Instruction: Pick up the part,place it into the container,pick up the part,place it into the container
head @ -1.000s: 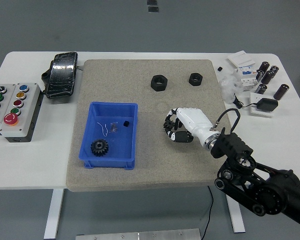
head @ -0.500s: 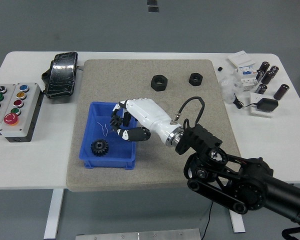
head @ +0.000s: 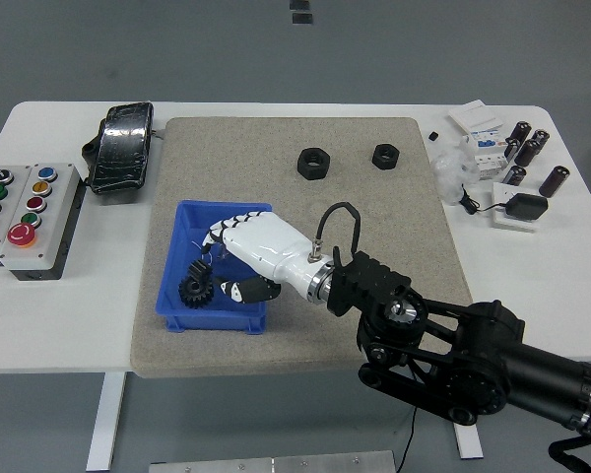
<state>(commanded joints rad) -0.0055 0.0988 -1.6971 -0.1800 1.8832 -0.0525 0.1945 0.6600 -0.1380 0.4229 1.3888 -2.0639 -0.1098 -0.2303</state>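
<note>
Since the earlier frames the right hand has travelled leftward from the open mat to a spot inside the blue container, and its black arm now stretches in from the lower right across the mat's near half. Farthest left, a grey button box with coloured buttons sits on the white table, and behind it a black plastic-wrapped pad lies by the mat's far-left corner. Next comes the container, resting on the left part of the tan mat; a black gear lies in its near-left part, and the white-shelled hand hangs over the bin's middle with its fingers curled downward just beside and above the gear. Those fingers have opened and let go of a smaller black gear, which shows just below them beside the larger one. Further right, two black hex nuts lie on the far part of the mat, well apart from the bin: the larger nut and, right of it, the smaller nut. Past the mat's right edge, a cluster of small dark cylinders, white boxes and a black adapter with its cable sits on the table's far-right corner.
</note>
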